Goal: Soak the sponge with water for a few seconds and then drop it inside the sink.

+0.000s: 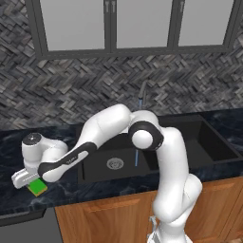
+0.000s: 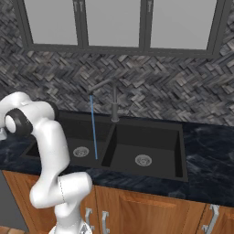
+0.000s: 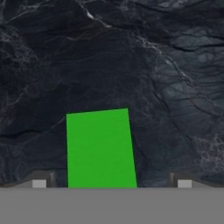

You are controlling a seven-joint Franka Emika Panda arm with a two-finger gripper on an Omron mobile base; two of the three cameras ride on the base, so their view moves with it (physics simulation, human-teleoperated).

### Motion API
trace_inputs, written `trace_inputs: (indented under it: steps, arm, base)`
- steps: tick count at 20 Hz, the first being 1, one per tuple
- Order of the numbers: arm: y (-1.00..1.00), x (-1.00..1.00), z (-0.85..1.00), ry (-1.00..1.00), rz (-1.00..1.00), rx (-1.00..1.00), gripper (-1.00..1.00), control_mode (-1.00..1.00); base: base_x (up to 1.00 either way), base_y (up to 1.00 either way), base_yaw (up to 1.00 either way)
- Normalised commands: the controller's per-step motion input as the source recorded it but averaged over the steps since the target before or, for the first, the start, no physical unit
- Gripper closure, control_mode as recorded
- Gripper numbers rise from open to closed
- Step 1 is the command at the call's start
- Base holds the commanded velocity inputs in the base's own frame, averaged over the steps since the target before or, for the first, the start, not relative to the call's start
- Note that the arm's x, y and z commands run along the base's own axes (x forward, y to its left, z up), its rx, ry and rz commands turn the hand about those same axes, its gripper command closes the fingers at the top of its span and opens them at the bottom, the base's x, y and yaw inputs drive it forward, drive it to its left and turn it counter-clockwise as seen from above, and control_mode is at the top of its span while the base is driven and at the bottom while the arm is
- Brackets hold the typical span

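Nearby, sponge on counter, faucet running

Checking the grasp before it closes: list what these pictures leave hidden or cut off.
- Left base view: the hand covers part of the sponge; whether the jaws touch it cannot be told.
- Hand view: the sponge's near end is cut off at the bottom edge.
- Right base view: the arm hides the left end of the sink.
- Left base view: the arm hides the middle of the water stream.
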Motion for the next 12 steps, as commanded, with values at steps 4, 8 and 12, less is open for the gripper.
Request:
trace_inputs:
  steps: [4,8,12]
  arm:
    - [0.09,0.02,-0.05,0.0,0.0,0.0,-1.0,-1.0]
    - [0.14,0.0,-0.01,0.0,0.0,0.0,-1.0,-1.0]
    - [0.13,0.0,0.0,0.0,0.0,0.0,-1.0,-1.0]
  base:
    - [0.0,0.0,0.0]
    - [0.0,0.0,0.0]
    - [0.0,0.0,0.0]
